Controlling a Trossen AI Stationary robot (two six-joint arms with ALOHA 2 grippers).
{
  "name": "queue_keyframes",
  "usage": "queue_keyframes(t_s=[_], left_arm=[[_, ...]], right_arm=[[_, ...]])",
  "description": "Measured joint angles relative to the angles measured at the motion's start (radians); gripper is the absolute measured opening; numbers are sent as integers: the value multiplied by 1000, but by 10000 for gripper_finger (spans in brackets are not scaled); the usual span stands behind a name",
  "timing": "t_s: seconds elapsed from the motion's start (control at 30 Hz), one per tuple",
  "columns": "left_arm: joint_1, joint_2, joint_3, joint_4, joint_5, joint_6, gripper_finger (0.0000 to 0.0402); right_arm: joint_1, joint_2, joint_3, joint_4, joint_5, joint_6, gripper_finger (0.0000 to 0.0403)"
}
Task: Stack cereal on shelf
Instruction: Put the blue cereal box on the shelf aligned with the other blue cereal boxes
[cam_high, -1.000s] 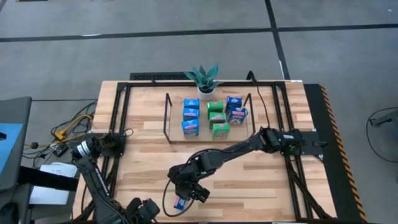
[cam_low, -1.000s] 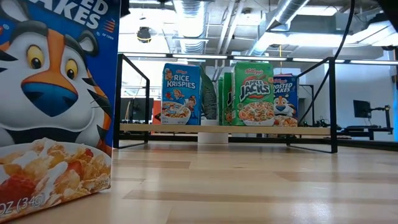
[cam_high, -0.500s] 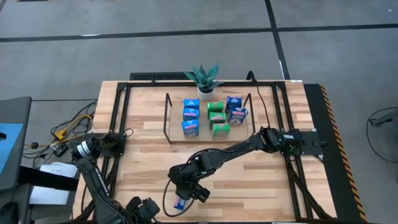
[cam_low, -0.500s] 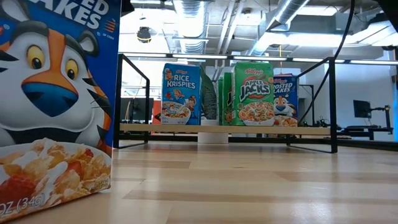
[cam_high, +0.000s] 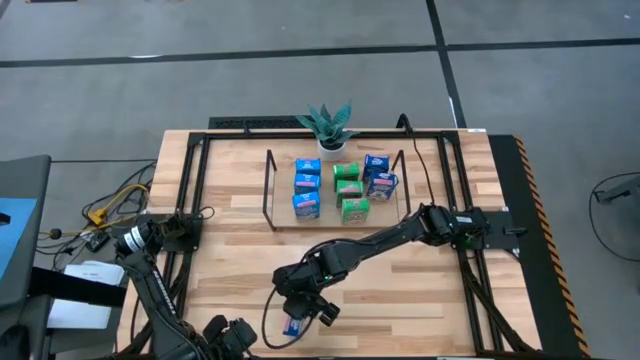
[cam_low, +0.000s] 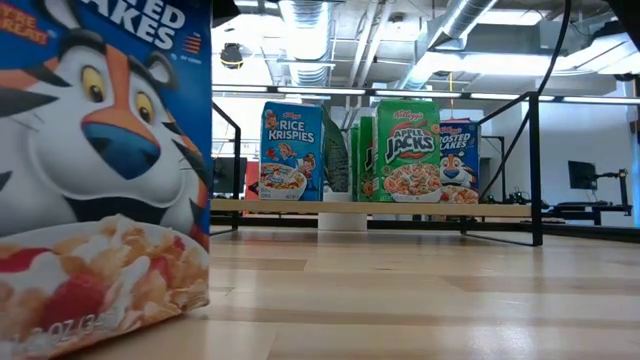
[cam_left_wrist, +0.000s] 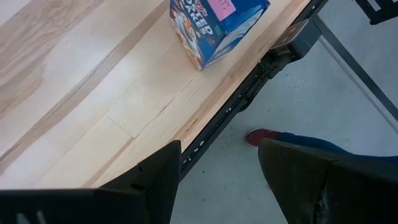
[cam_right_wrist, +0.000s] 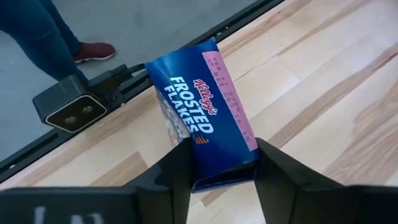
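The low view's left edge cuts off the Frosted Flakes box (cam_low: 100, 170), and the shelf's rear boxes (cam_low: 357, 158) are hidden

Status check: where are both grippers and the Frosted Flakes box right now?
Right gripper clamped on Frosted Flakes box near the table's front edge. Left gripper idle, open, at the front-left edge. Shelf holds eight boxes; path to it looks clear.

We see a slatted wooden tabletop (cam_high: 420, 290) bearing a wire-framed shelf (cam_high: 282, 217) at twelve o'clock, with eight small cereal boxes (cam_high: 342, 188) standing on its board. A potted plant (cam_high: 330, 126) sits just behind it. One blue Frosted Flakes box (cam_high: 293, 324) lies near six o'clock.
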Motion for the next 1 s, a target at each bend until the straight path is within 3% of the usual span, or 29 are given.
queue_keyframes(t_s=[0.3, 0.57, 0.8, 1.0], left_arm=[[0, 0, 0, 0, -2, 0, 203], [0, 0, 0, -26, -25, 4, 203], [0, 0, 0, -43, -63, 19, 203], [3, -1, 0, -61, -127, 35, 203]], right_arm=[[-28, -27, -1, -71, -20, 61, 179], [-107, -130, 1, -255, -28, 74, 171], [-210, -287, 2, -537, -26, 97, 171], [-306, -523, -2, -693, -16, 136, 181]])
